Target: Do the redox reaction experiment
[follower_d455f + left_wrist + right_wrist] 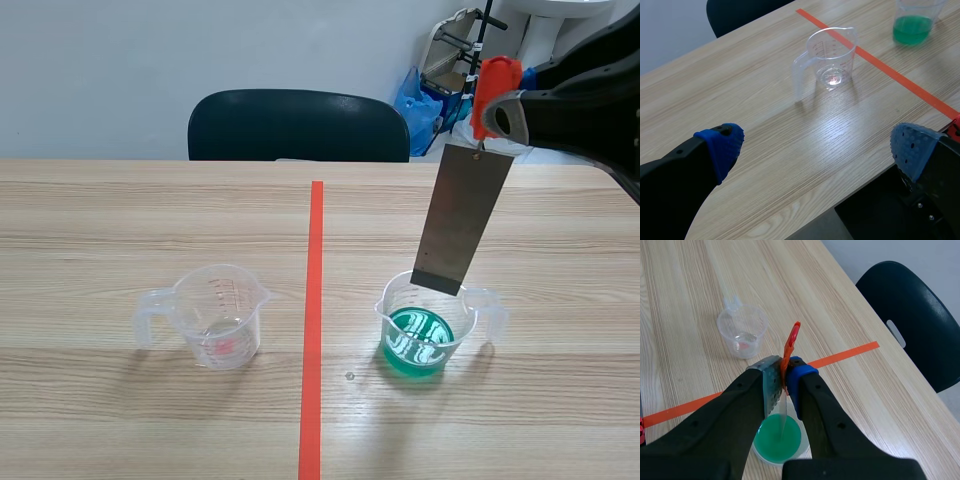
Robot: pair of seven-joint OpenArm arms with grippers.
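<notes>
2 clear plastic measuring cups w/ handles on wood table (100, 220), one each side of the orange-red tape line (315, 300).

- Left cup (215, 315): upright, left of tape, handle pointing left, red scale marks on wall. Looks near-empty, only a faint reddish glint at the base; can't tell what it is.
- Right cup (487, 312): upright, right of tape, handle pointing right. Holds green liquid (420, 345), shallow fill, bottom part only.
- Cups sit well apart, roughly level w/ each other in the near-far direction.

Metal plate (462, 220): grey, flat, rectangular. Hangs from an orange clip (493, 85) on its top edge, slightly tilted, lower end leaning left. Lower edge is over the right cup at about rim height. Can't tell if it touches the liquid.

Right gripper (785, 375): comes in from far right, raised above right cup. Fingers (771, 385) closed tight on the orange clip, clip handle sticking up past the pads. Plate hangs below them.

Left gripper (817, 147): fingers spread wide, nothing between them. Hovers over near-left table area, left cup ahead of it.

Count: 2 cups, 1 w/ green liquid, 1 plate, 1 clip, 1 tape line. 1 dark chair (295, 125) at far edge of table.
</notes>
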